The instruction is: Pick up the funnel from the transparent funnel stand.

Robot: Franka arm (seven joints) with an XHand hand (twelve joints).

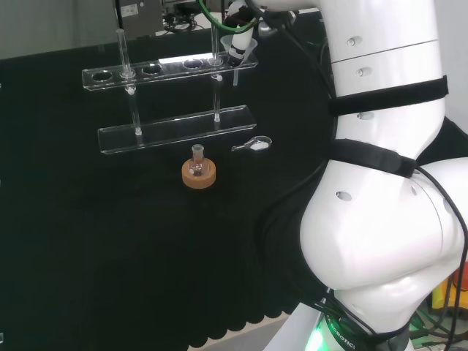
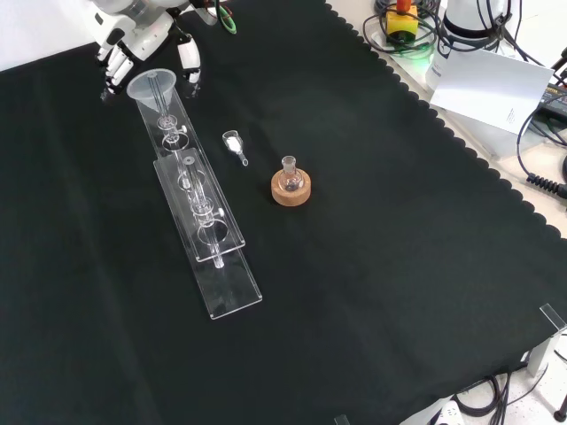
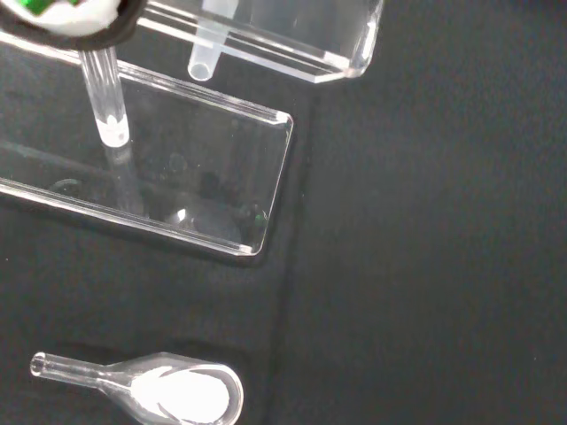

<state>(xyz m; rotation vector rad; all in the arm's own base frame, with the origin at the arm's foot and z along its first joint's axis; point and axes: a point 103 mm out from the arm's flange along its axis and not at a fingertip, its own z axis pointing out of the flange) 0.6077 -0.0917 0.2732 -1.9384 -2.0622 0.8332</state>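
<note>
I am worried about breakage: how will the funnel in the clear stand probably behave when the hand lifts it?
The funnel looks thin-walled and clear, so probably light, smooth and breakable. Its stem passes down through a hole in the stand, so tilting it while lifting may jam it. The hand hovers beside the cone; a wide cone can slip upward between fingers.

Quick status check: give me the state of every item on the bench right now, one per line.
funnel: seated upright in the stand's end hole
funnel stand: standing on the cloth
robot hand: fingers spread around the funnel, not closed
flask: upright on cork ring
weighing scoop: lying flat, holding white powder
</note>
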